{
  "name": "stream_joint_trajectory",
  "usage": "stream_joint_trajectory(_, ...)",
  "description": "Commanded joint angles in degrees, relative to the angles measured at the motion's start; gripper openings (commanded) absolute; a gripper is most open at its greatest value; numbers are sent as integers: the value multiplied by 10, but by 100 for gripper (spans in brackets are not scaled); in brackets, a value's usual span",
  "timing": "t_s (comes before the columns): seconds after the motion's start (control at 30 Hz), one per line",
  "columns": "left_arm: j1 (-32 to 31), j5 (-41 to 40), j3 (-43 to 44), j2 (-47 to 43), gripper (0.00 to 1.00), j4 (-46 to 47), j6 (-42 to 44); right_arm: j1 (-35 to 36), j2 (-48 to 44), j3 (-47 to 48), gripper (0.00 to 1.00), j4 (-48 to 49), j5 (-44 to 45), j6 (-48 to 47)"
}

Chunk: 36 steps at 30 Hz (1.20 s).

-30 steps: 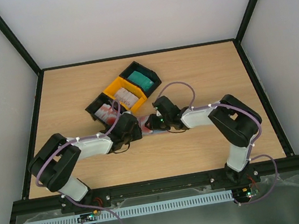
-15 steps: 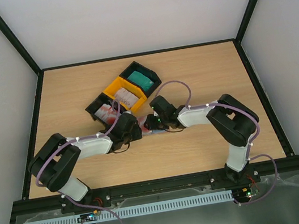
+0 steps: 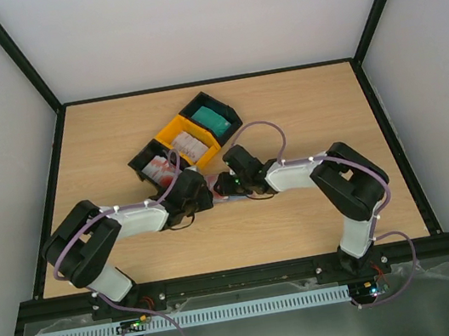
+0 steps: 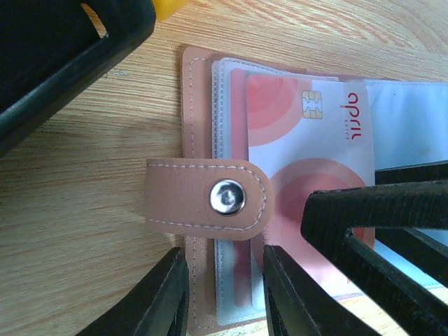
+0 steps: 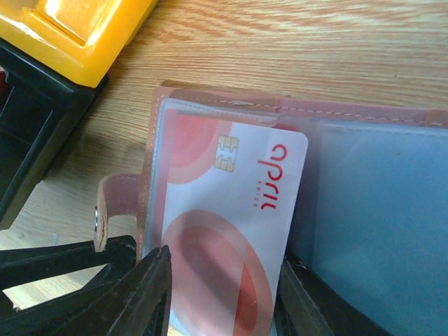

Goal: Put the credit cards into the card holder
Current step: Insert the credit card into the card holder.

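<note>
Sliding a red-and-white card (image 5: pixel 231 210) into the open card holder (image 5: pixel 210 98), flat on the table (image 5: pixel 315 42) beside the yellow tray (image 5: pixel 77 38)
We judge it partly seated: the right gripper (image 5: pixel 224 264) flanks its long edges, pinching or not we cannot tell; the left gripper (image 4: pixel 224 301), slightly open astride the holder's side, steadies the edge by the tab (image 4: pixel 185 199); next, push deeper, clear of that tray

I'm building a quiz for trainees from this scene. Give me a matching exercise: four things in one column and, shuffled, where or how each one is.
Things:
1 holder
2 teal cards
3 yellow tray
4 chip card

Places or states:
a in the far black tray
b lying on the holder
c open on the table
d holds pale cards

Pairs: 1-c, 2-a, 3-d, 4-b
</note>
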Motion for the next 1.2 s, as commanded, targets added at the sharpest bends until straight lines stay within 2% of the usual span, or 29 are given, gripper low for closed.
stream_joint_trajectory(0.0, 1, 24, -16, 6, 31, -9, 0, 8, -3, -10, 40, -77, 55, 6)
stream_joint_trajectory(0.23, 4, 25, -15, 6, 31, -9, 1, 21, -5, 14, 41, -123, 80, 7)
stream_joint_trajectory(0.33, 4, 31, -15, 9, 32, -6, 1, 21, -9, 15, 46, -143, 110, 18)
stream_joint_trajectory(0.6, 4, 44, -13, 12, 33, 5, 1, 24, -39, 8, 55, -141, 121, 52)
stream_joint_trajectory(0.9, 4, 60, -14, 12, 33, 15, 2, 24, -38, 2, 59, -133, 127, 76)
stream_joint_trajectory(1.07, 4, 63, -12, 12, 33, 19, 2, 25, -63, 1, 70, -141, 165, 79)
stream_joint_trajectory(1.17, 4, 65, -11, 10, 33, 22, 1, 26, -70, 0, 73, -148, 187, 74)
